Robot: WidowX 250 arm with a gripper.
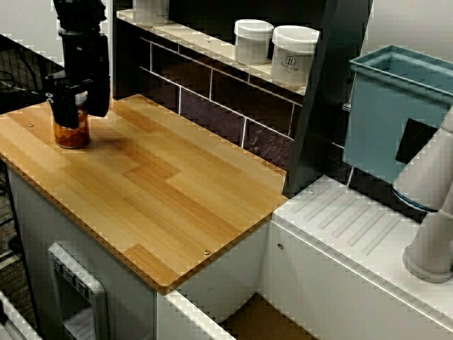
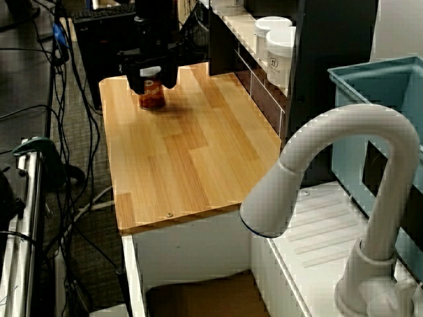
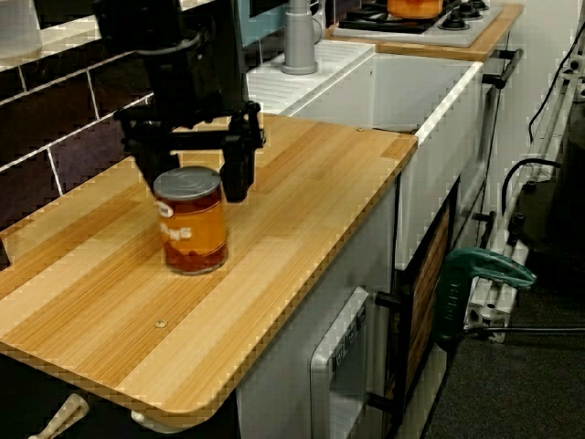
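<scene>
Jaws stand wide on the black gripper [image 3: 192,183], one finger down each side of the upper part of a tin can [image 3: 190,229]. Whether the pads press the can's wall or hang just clear of it, I cannot tell in any view. The can is directly under and between the jaws, upright, with a silver lid and an orange-red label, and its base is on the wooden desk [image 3: 302,183]. In the view from above, the can's lid and label show between the jaws.

The can and jaws are near the desk's end farthest from the sink [image 3: 430,91], which is well apart from them. Behind the jaws runs a dark tiled wall [image 1: 212,99]. A pale shelf [image 1: 205,46] above it carries two white jars [image 1: 253,41], which stand well apart from the jaws, toward the sink end. Farther out that way are a white faucet [image 2: 344,165] and a blue bin [image 1: 396,113]. On the floor side of the desk, away from the jaws, a green clamp [image 3: 480,274] grips a rail.
</scene>
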